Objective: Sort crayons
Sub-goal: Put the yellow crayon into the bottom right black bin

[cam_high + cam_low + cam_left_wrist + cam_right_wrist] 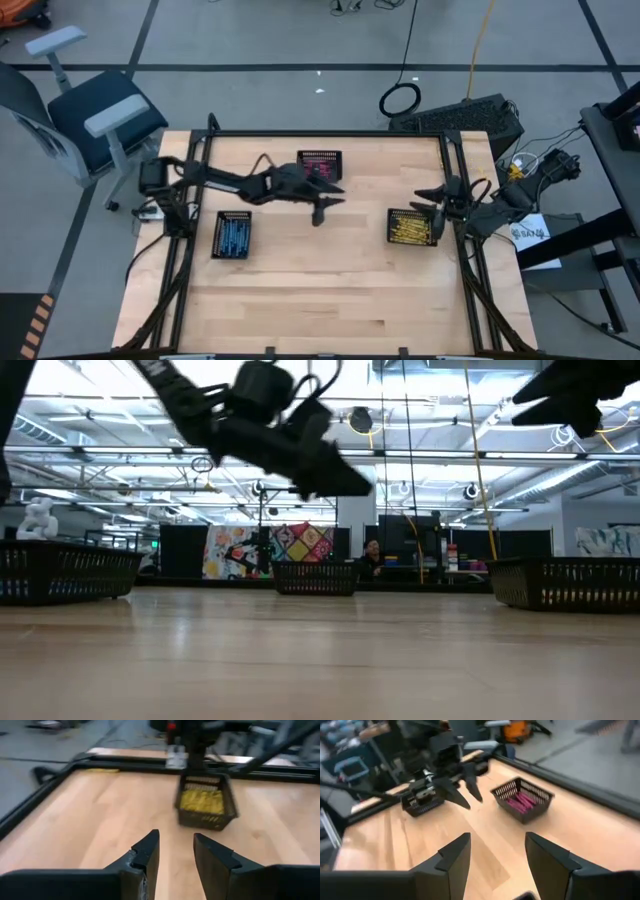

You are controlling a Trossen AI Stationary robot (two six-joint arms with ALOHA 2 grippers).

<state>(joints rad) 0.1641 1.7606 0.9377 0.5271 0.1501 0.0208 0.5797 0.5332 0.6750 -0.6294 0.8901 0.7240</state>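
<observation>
Three small black mesh baskets stand on the wooden table. One at the left holds blue crayons, one at the far middle holds pink crayons, one at the right holds yellow crayons. My left gripper is open and empty above the table's middle, between the pink basket and the yellow basket. My right gripper is open and empty high above the far side of the yellow basket. The pink crayons also show in the right wrist view.
A black frame rail runs around the table's far and side edges. Bare wood fills the near half of the table. An office chair stands off the far left corner, and cables and boxes lie at the right.
</observation>
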